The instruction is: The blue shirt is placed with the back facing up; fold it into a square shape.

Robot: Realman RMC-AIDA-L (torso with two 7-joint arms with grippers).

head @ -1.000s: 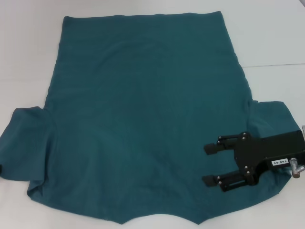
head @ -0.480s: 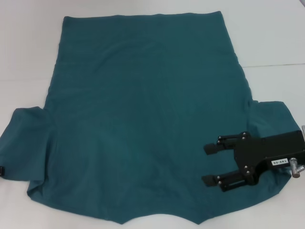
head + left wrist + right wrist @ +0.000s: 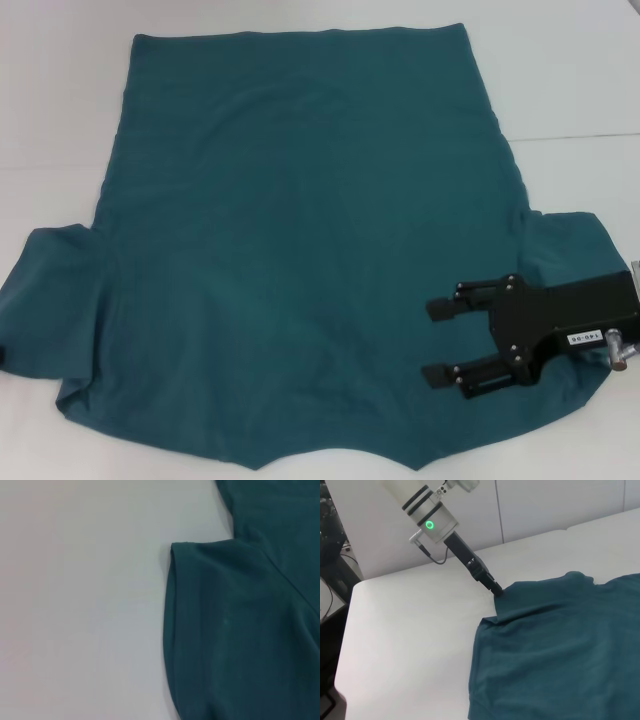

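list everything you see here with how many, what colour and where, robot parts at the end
blue shirt: one, dark teal-blue, spread flat across the table, both sleeves out to the sides
table: one, white, under the shirt
cables: a few, dark, past the table's edge in the right wrist view
left gripper: one, black, at the edge of the shirt's left sleeve
right gripper: one, black, fingers open, over the shirt near the right sleeve
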